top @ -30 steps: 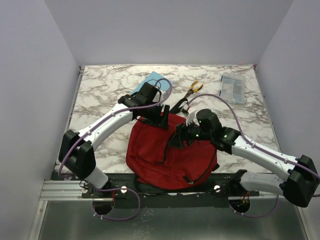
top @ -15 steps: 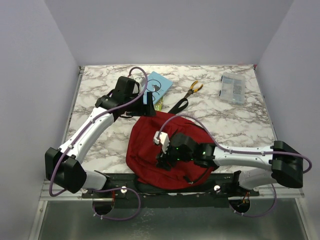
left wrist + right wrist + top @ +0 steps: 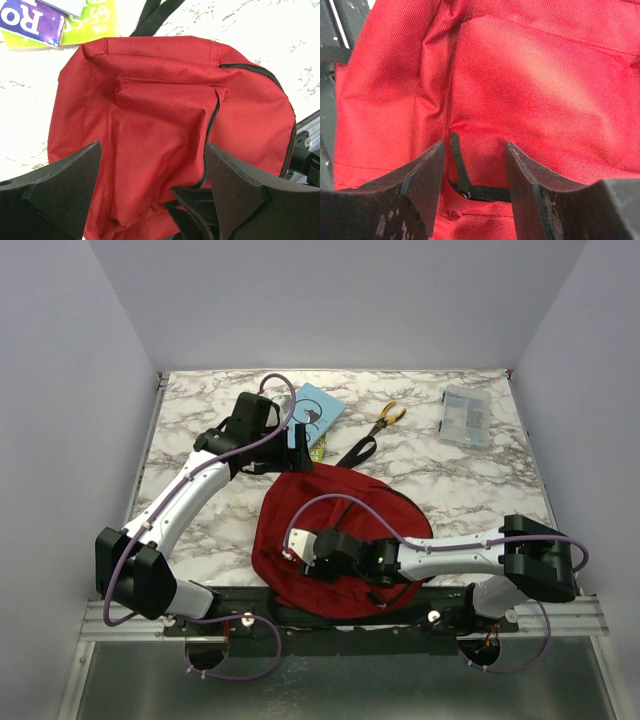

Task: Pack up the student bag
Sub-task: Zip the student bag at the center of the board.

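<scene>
The student bag lies flat at the table's near middle, dark red, front pocket facing up. My left gripper hangs open above the bag's far edge with nothing between its fingers. My right gripper is low over the near left part of the student bag. It is open, its fingers on either side of a black zipper pull at the pocket's corner. The pull stands close to the left finger, and I see no grip on it.
A light blue book lies beyond the bag with purple and green covers beside it. A black strap trails from the bag's top. Orange-handled pliers and a clear plastic box lie at the back right. A metal rail runs along the near edge.
My right gripper has swept from the bag's middle to its near left part and narrowed a little. My left gripper has drawn back off the bag's top toward the books and opened wider.
</scene>
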